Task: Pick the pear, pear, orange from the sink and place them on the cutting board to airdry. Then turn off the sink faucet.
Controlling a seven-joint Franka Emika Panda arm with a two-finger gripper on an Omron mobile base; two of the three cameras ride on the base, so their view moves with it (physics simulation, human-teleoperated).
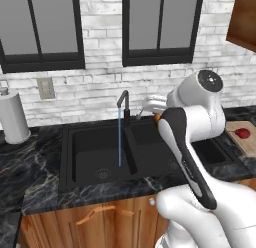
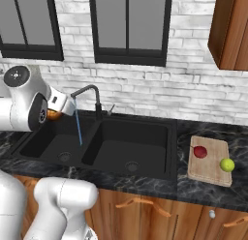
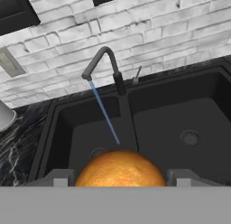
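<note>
Fingers [image 3: 63, 177] clamp orange [image 3: 120, 169] above sink [image 3: 180, 114].

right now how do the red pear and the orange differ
The red pear is dark red; the orange is bright orange. The pear lies on the cutting board; the orange is held in the gripper above the sink. The pear is already placed; the orange isn't. Both are small roundish fruits.

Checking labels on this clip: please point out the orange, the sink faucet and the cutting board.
orange [image 3: 120, 169]: hand view, middle of its peel, between the claw's fingers.
sink faucet [image 2: 95, 92]: right base view, top of the gooseneck bend.
cutting board [image 2: 212, 166]: right base view, bare wood between the two pears.
</note>
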